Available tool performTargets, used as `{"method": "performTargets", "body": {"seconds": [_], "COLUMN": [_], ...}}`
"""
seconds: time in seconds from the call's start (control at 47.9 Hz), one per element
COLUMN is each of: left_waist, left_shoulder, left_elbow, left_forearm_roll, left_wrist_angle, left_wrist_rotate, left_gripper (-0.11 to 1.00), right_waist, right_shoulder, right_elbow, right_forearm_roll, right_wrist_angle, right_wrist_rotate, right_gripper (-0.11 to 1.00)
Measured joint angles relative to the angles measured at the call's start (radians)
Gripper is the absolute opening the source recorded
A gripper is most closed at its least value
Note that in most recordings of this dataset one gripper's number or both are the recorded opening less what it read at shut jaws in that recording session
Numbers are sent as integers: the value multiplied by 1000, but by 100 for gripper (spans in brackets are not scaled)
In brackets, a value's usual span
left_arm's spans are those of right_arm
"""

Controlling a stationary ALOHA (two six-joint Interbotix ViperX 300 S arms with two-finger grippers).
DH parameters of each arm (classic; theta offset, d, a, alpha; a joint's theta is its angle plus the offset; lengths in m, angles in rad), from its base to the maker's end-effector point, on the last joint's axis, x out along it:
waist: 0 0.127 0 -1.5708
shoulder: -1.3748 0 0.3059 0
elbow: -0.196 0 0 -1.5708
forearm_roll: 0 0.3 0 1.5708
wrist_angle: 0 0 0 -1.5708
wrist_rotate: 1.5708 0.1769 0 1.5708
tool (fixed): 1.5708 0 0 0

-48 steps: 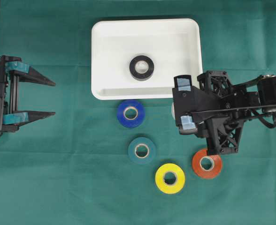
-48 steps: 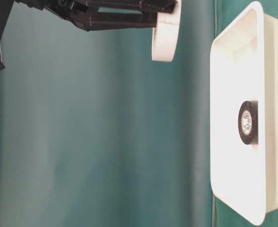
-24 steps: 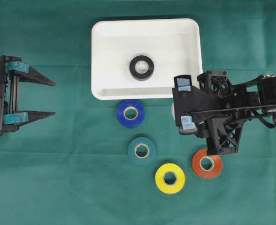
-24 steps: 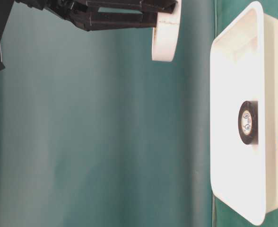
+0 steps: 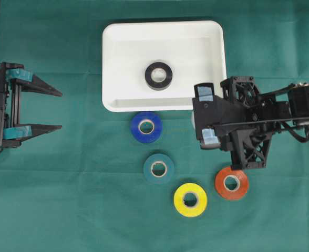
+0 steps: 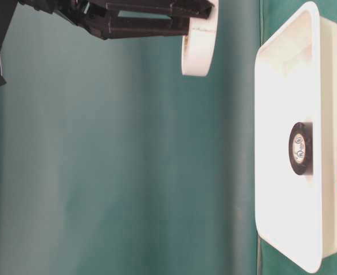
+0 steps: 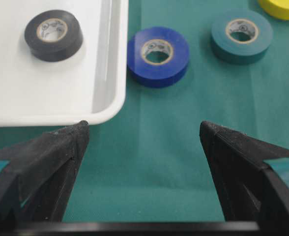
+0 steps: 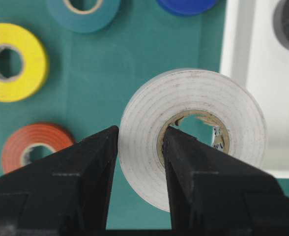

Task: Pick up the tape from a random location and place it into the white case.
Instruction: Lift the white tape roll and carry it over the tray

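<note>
On the far left the left gripper (image 5: 53,109) hangs idle, jaws spread wide and empty. Moving across, the white case (image 5: 117,100) already has one black roll (image 5: 158,75) lying inside. Below its front rim, blue (image 5: 146,127), teal (image 5: 158,168), yellow (image 5: 190,199) and orange (image 5: 232,183) rolls wait on the green cloth (image 5: 81,199). On the right, the right gripper (image 8: 139,147) is clamped on the white tape (image 8: 193,130) (one finger through the core), lifted clear, just short of the case's corner. Carry and drop remain, by my reading.
</note>
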Motion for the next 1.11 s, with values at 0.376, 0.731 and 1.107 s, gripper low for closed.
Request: {"method": "performTargets", "body": {"seconds": [0.376,0.731,1.107], "left_waist": [0,0,0], "left_shoulder": [0,0,0], "left_elbow": [2,2,2], "left_forearm_roll": [0,0,0], "left_wrist_angle": [0,0,0], "left_wrist_rotate": [0,0,0], "left_gripper": [98,98,98], "right_waist": [-146,-298,-308], "right_shoulder": [0,0,9], "right_elbow": [0,0,-6], "right_forearm_roll": [-48,-92,-92], "right_wrist_angle": [12,17,-37], "right_wrist_rotate": [0,-8,-8], "right_gripper": [31,31,31]}}
